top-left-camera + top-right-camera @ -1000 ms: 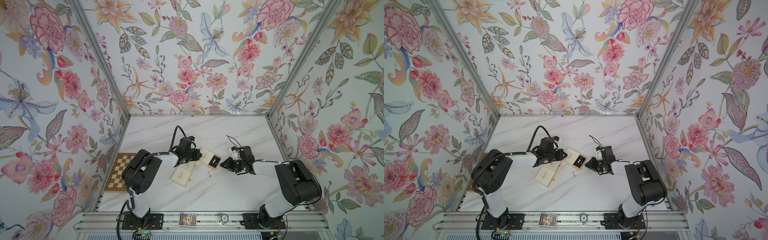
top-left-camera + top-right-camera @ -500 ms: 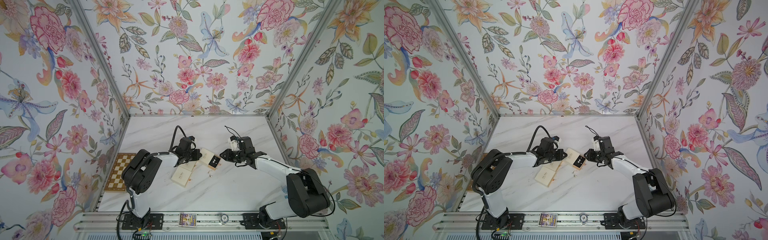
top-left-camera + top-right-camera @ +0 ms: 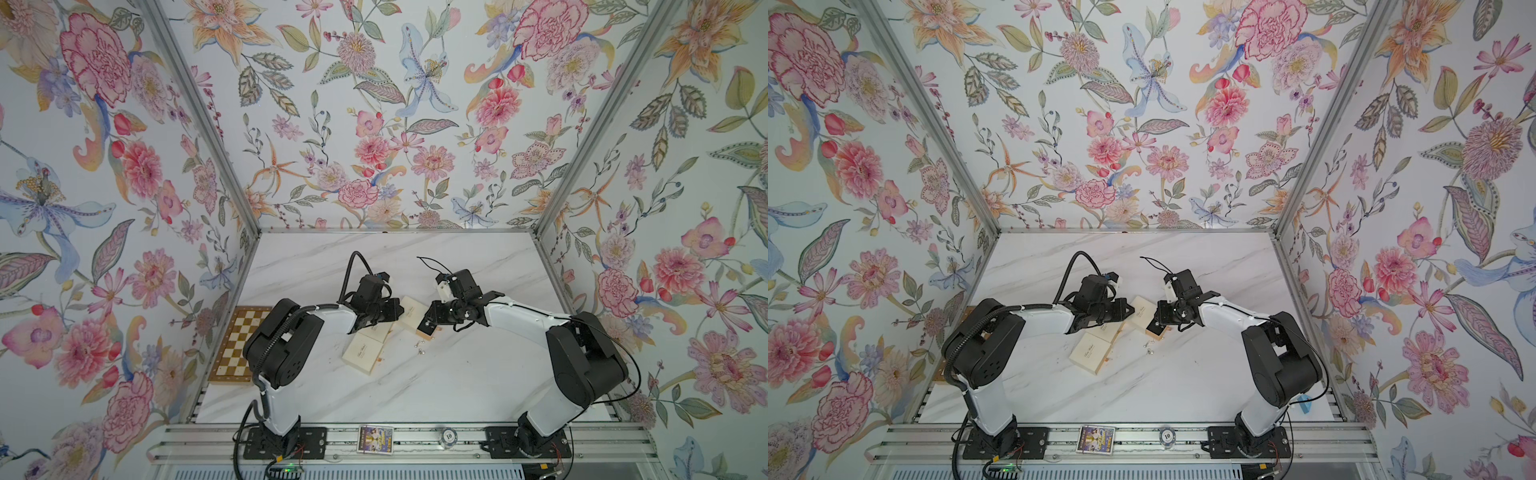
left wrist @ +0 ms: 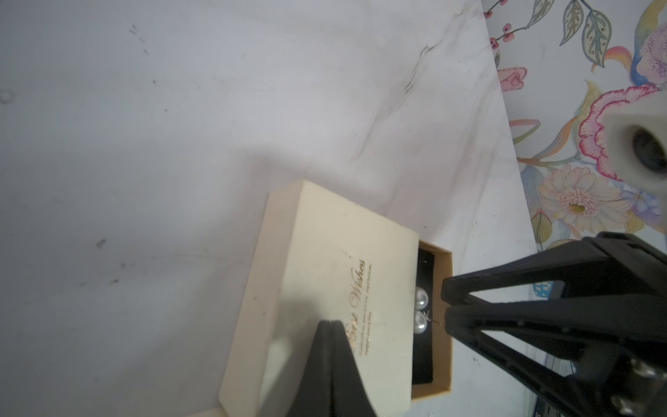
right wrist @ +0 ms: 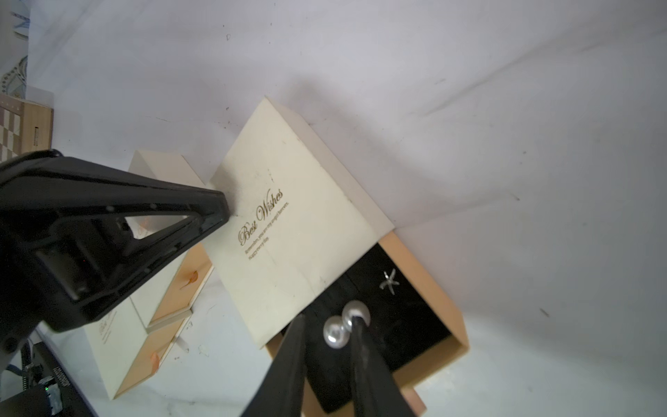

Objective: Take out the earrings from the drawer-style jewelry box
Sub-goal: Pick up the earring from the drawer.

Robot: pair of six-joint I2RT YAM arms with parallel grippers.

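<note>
Marble (image 3: 457, 386); drawer earrings (image 5: 336, 333) (wrist views only)

Both arms: white link shells, black joint housings. Left arm (image 3: 286, 332): ribbed black cable (image 3: 347, 270) at wrist. Right arm (image 3: 582, 361): thin black wire (image 3: 428, 261). Black base plates (image 3: 313, 442). Left gripper (image 5: 218, 213): black triangular open-frame fingers, small screws.
</note>
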